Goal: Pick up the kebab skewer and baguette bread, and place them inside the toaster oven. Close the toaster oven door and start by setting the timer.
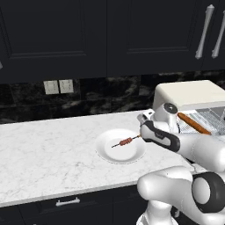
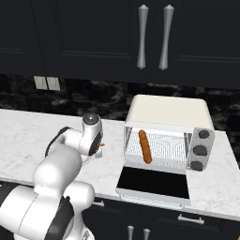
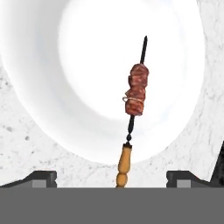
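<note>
While the skewer [image 3: 136, 94] lies across the white plate [image 3: 52, 87] on the marble counter [image 1: 44, 154], its wooden handle end overhanging the rim, the gripper [image 3: 111, 177] hangs just above that end, fingers [image 3: 41, 177] spread wide and holding nothing. Baguette [image 2: 145, 146]: on the wire rack inside the oven [image 2: 168, 112], whose door [image 2: 153, 183] is folded down flat.

White plate [image 1: 105, 151] on a white, grey-veined marble counter [image 1: 44, 154]; the skewer [image 3: 136, 94] carries red-brown chunks on a dark rod with a tan handle. Orange-brown baguette [image 2: 145, 146] — cream oven [image 2: 168, 112], black glass door [image 2: 153, 182], black cabinets [image 1: 66, 35].
</note>
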